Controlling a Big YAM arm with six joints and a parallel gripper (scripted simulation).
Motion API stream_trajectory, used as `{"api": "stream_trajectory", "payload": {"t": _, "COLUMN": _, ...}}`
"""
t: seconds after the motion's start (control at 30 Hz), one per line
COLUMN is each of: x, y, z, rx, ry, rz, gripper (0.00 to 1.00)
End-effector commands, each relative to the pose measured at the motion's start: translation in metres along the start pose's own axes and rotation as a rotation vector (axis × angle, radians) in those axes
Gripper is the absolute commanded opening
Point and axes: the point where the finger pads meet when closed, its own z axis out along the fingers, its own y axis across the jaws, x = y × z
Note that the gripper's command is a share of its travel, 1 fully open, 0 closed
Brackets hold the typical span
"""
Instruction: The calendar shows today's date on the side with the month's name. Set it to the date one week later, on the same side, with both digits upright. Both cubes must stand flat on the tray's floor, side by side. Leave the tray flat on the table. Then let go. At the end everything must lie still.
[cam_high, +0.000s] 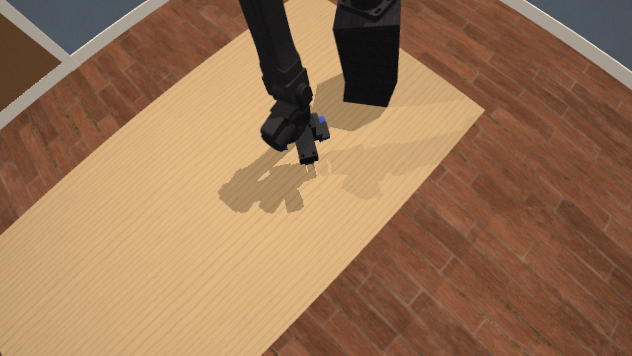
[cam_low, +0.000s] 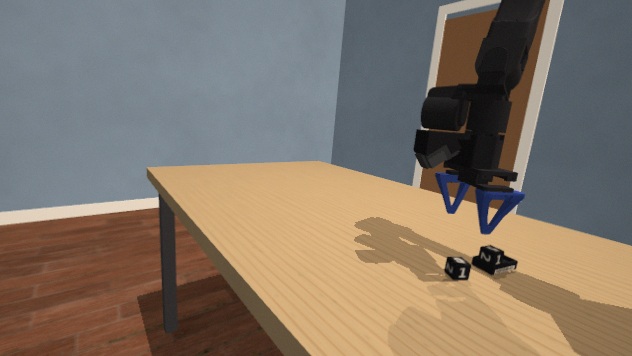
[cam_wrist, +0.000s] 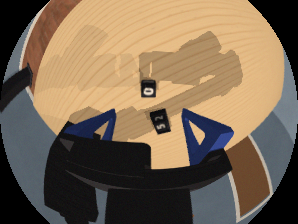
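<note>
One small black digit cube (cam_low: 458, 268) lies on the wooden table (cam_low: 280, 210) just beside the black tray (cam_low: 506, 264) holding the other cube (cam_low: 489, 255); blue-fingered gripper (cam_low: 475, 212) hangs above, wide open and empty; regrasp should be centred, square, digit upright.

Blue-grey walls (cam_low: 150, 75), brick-patterned floor (cam_high: 500, 225), pale wooden table (cam_low: 280, 210).

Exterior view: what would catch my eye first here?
The black arm's gripper, with its bright blue fingers spread wide and holding nothing, hangs above the wooden table. Right beneath it lie two small black number cubes: one sits in a little black tray, the other stands on the table just beside it.
</note>
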Motion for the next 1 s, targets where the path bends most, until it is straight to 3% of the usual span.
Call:
{"api": "stream_trajectory", "payload": {"t": 0.0, "x": -0.0032, "y": -0.0008, "z": -0.0011, "rx": 0.005, "ry": -0.004, "rz": 0.005, "gripper": 1.0}}
{"api": "stream_trajectory", "payload": {"t": 0.63, "x": -0.003, "y": -0.0006, "z": -0.0006, "rx": 0.004, "ry": -0.004, "rz": 0.019, "gripper": 1.0}}
{"api": "stream_trajectory", "payload": {"t": 0.97, "x": -0.0011, "y": -0.0024, "z": 0.0047, "rx": 0.002, "ry": 0.0, "rz": 0.346, "gripper": 1.0}}
